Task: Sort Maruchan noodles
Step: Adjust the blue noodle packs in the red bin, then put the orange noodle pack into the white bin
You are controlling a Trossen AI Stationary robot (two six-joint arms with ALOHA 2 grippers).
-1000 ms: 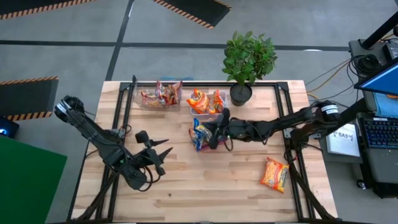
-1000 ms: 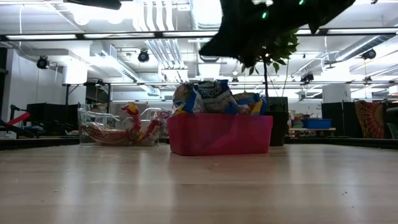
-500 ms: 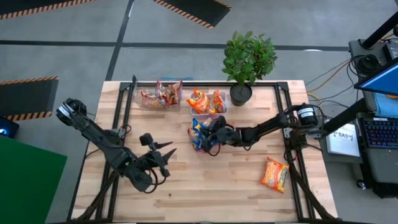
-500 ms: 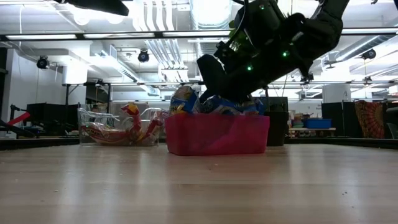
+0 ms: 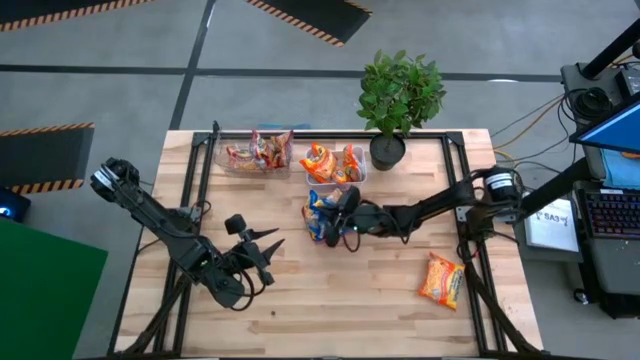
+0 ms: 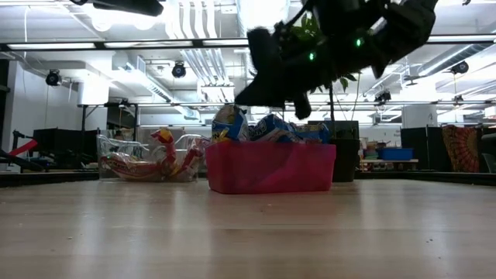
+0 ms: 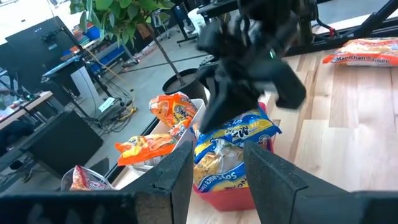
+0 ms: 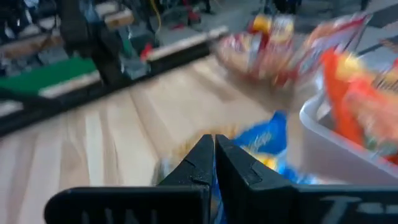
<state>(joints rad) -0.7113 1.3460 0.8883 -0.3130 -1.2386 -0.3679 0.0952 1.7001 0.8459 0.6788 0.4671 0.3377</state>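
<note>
The right arm stretches across the counter (image 5: 330, 300) from its right edge, its tool (image 5: 345, 222) clenched on nothing and lowered to the top of the red tray (image 6: 271, 167) near the counter's middle. That tray holds the blue-and-yellow noodle packets (image 5: 322, 215). The left arm bends low near the counter's left edge, and its tool (image 5: 262, 243), fingers parted and empty, points toward the tray from well apart.

Orange packets (image 5: 332, 162) fill a white tray at the far edge, beside the potted plant (image 5: 398, 95); reddish-pink packets (image 5: 258, 152) lie in a clear tray toward the far left corner. One orange packet (image 5: 441, 279) lies loose near the right edge.

The low view shows the right tool down against the packets; the left wrist view shows their printed faces (image 7: 233, 146).
</note>
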